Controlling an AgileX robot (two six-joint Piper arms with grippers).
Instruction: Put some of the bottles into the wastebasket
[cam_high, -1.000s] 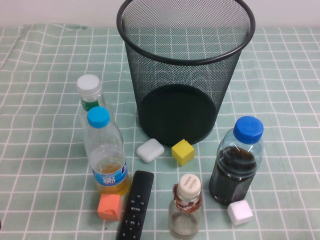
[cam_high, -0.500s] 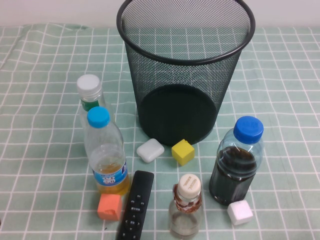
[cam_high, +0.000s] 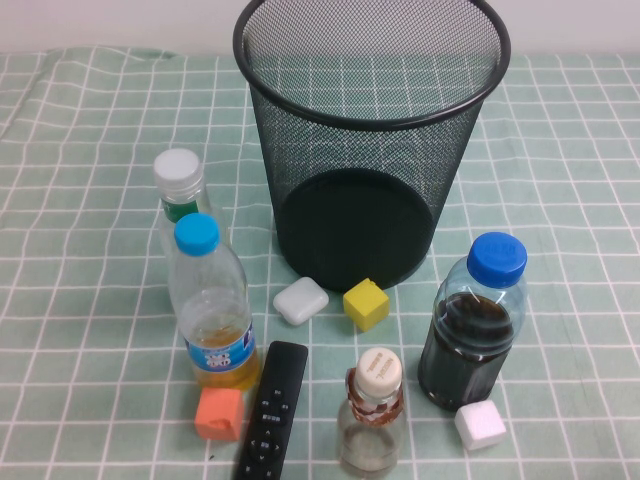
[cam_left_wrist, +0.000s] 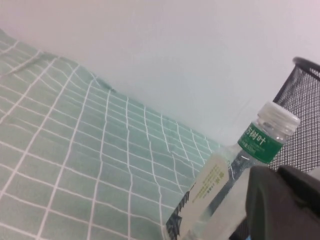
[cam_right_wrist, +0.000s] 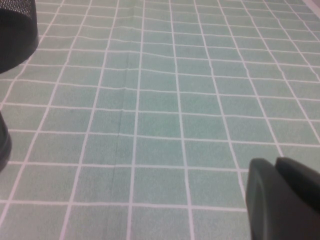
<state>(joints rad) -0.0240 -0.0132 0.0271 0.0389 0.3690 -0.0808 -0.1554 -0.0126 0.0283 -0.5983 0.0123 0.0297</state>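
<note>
The black wire-mesh wastebasket (cam_high: 371, 140) stands at the back centre of the table. A slim clear bottle with white cap and green neck ring (cam_high: 180, 190) stands left of it, also close in the left wrist view (cam_left_wrist: 240, 160). A small squat clear bottle with beige cap (cam_high: 373, 410) stands at the front centre. Neither arm shows in the high view. My left gripper (cam_left_wrist: 280, 200) is shut and empty, off to the left of the slim bottle. My right gripper (cam_right_wrist: 282, 195) is shut and empty above bare cloth.
A light-blue-capped bottle with yellow liquid (cam_high: 210, 310) stands in front of the slim one. A blue-capped bottle of dark liquid (cam_high: 475, 320) stands at the right. A black remote (cam_high: 272, 410), orange (cam_high: 219, 413), yellow (cam_high: 365, 303) and white (cam_high: 479, 426) cubes and a white case (cam_high: 300, 300) lie between them.
</note>
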